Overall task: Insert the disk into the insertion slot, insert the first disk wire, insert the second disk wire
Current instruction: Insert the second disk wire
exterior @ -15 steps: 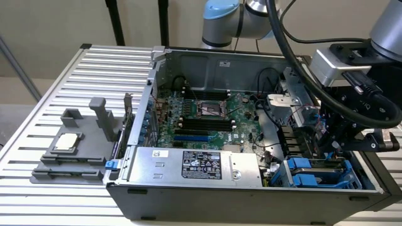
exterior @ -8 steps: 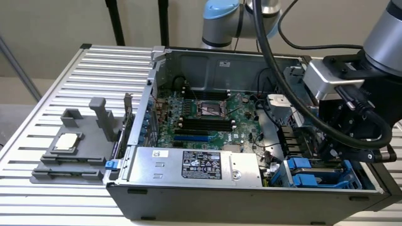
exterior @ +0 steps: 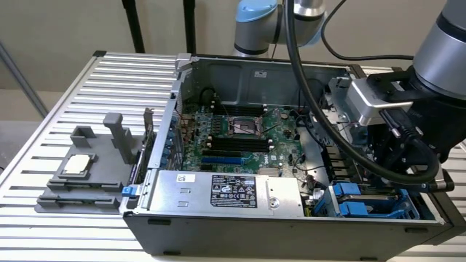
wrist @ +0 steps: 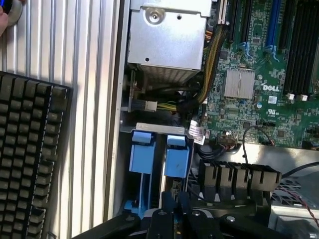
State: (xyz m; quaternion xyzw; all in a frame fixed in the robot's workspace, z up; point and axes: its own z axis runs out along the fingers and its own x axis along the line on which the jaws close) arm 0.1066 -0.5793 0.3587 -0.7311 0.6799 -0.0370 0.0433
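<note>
In the exterior view, an open computer case (exterior: 291,158) lay on its side on a ribbed metal table (exterior: 87,109). The robot arm (exterior: 437,71) came in from about two o'clock and reached down into the case's corner at roughly four o'clock. There the insertion slot (exterior: 364,204), a grey bay with blue plastic tabs, sat just beside the silver power-supply box (exterior: 226,191), which filled the near edge of the case at six o'clock. The green motherboard (exterior: 240,136) occupied the middle of the case. At nine o'clock, outside the case, a grey fixture (exterior: 84,174) stood on the table with a small square chip (exterior: 76,164) resting in it.

In the wrist view, the gripper (wrist: 174,211) sat at six o'clock with its black fingers (wrist: 167,204) clenched together just over the insertion slot (wrist: 159,159), whose two blue tabs lay side by side near the centre. I could not tell whether anything was pinched between the fingers, nor pick out the disk with certainty. The power-supply box (wrist: 167,35) was at twelve o'clock, the motherboard (wrist: 269,74) at two o'clock, and a black keyboard (wrist: 27,154) at nine o'clock on the table (wrist: 89,74).
</note>
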